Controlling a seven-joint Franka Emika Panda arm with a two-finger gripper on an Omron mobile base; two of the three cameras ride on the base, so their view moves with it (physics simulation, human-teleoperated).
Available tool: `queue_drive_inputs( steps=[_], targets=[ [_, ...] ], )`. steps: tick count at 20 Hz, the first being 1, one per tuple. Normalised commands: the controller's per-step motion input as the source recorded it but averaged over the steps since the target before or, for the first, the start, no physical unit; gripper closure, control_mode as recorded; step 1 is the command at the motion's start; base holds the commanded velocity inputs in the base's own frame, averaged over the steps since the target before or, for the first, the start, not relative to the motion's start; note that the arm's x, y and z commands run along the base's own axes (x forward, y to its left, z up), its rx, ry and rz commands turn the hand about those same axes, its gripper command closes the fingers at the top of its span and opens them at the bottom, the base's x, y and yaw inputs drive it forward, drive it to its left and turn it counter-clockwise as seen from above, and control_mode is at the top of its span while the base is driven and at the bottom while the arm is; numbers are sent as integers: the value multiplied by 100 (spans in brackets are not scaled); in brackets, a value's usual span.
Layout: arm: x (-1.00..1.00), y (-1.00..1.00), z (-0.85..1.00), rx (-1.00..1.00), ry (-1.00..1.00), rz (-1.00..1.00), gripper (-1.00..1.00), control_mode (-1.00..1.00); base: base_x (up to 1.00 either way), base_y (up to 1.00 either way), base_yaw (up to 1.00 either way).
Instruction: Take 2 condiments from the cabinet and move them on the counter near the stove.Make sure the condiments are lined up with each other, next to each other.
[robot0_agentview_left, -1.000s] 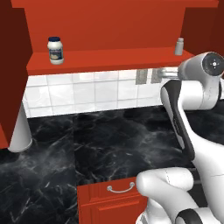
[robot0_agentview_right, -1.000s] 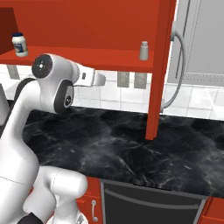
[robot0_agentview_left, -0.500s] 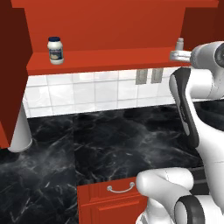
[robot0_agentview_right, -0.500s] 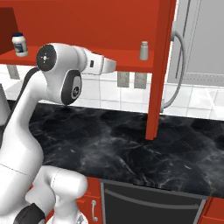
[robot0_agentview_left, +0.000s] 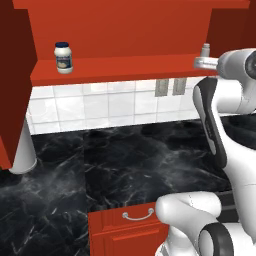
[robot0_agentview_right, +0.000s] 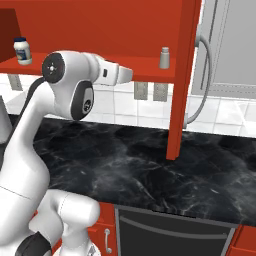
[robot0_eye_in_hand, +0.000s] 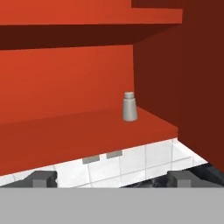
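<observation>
Reaching for the shaker (robot0_eye_in_hand: 129, 107) at one o'clock, my gripper (robot0_eye_in_hand: 113, 178) wide open and empty, I must move closer.

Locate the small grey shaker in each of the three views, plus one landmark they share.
Left base view: shaker at the far right of the cabinet shelf, just above the arm's wrist.
Right base view: shaker upright on the shelf, right of centre, near the red side panel.
Hand view: shaker right of centre, upright on the shelf, near its front edge.
Shared landmark: the red shelf it stands on, with white tiles below.
</observation>
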Motion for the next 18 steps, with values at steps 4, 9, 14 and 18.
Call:
queue_drive_inputs(
  steps=[4, 9, 14, 18],
  targets=[
    [7, 0, 0, 0, 0, 0, -100, -100, 0, 0, 0],
    [13, -3, 0, 0, 0, 0, -100, -100, 0, 0, 0],
    [39, -3, 0, 0, 7, 0, -100, -100, 0, 0, 0],
    [39, -9, 0, 0, 6, 0, -100, -100, 0, 0, 0]
  ],
)
